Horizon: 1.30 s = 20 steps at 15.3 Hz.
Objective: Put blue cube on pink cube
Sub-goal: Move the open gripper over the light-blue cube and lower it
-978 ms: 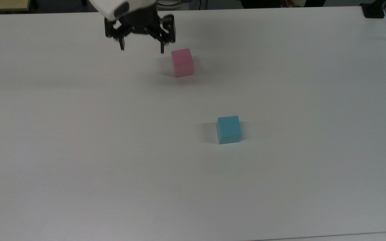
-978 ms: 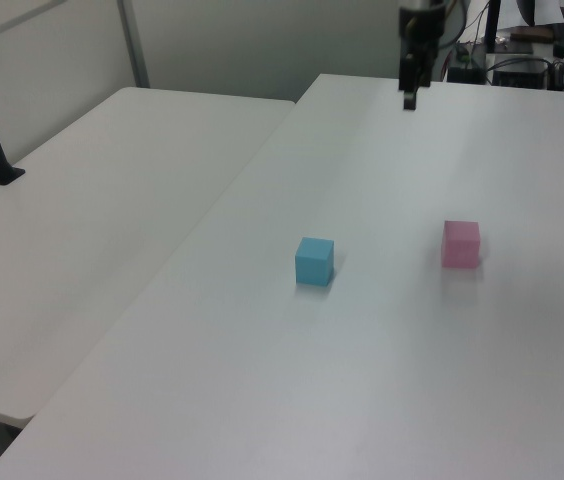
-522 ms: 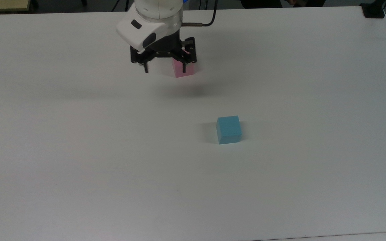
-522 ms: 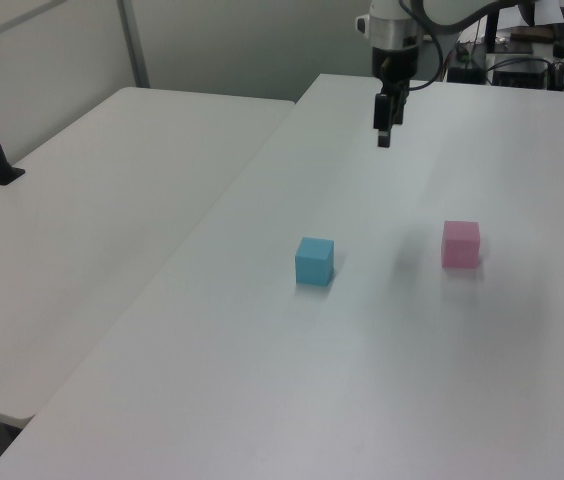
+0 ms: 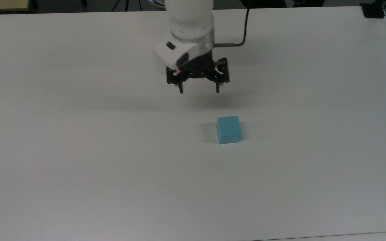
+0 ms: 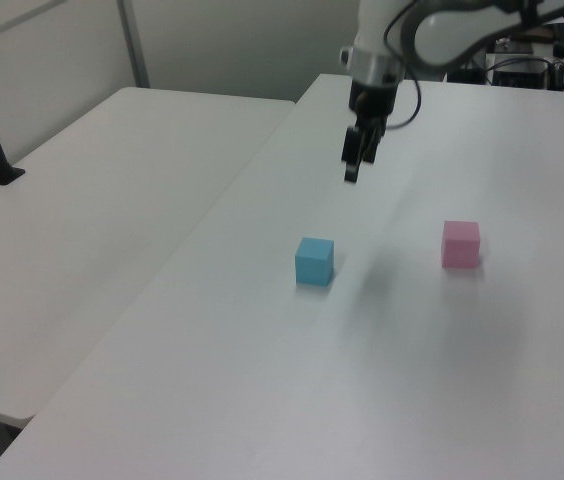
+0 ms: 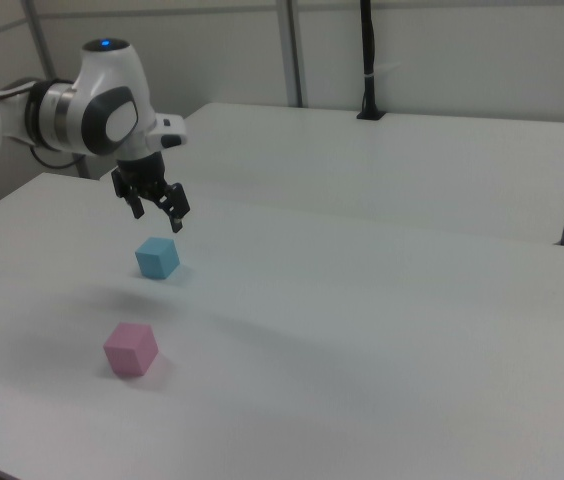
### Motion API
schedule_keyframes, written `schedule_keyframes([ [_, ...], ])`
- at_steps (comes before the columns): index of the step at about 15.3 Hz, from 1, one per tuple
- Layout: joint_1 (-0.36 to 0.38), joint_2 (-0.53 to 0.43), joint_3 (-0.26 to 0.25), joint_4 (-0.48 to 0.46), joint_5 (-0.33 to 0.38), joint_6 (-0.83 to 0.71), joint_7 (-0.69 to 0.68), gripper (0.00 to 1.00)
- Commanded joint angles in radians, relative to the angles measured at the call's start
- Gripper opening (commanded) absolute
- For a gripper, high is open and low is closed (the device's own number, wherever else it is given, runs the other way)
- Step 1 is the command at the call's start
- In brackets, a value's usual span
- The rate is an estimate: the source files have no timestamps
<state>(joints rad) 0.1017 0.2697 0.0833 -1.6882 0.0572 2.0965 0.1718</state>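
Centring over blue cube (image 5: pixel 229 129) advised before descent, fingers squared to opposite faces. Gripper (image 5: pixel 198 90) held above table (image 5: pixel 79 167), up-left of blue cube in top view, jaws spread wide, nothing held, wrist pointed down. Pink cube (image 6: pixel 460 243) seen right of blue cube in left view, well apart.

White surface (image 5: pixel 79 167), two cubes resting on it.
In the top view the blue cube (image 5: pixel 229 130) sits just right of centre, toward 3 o'clock. In the left view the pink cube (image 6: pixel 460 243) lies at the blue one's 3 o'clock, well apart; both seem flat on the surface.
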Motion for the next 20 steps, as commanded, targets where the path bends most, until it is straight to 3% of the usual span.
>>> schedule_keyframes([
  [1, 0.038, 0.049, -0.005, 0.008, -0.036, 0.085, 0.060, 1.00],
  [6, 0.075, 0.134, -0.005, 0.051, -0.146, 0.097, 0.155, 1.00],
  [17, 0.157, 0.269, -0.007, 0.183, -0.165, 0.122, 0.256, 1.00],
  [20, 0.162, 0.296, -0.004, 0.220, -0.210, 0.120, 0.273, 1.00],
])
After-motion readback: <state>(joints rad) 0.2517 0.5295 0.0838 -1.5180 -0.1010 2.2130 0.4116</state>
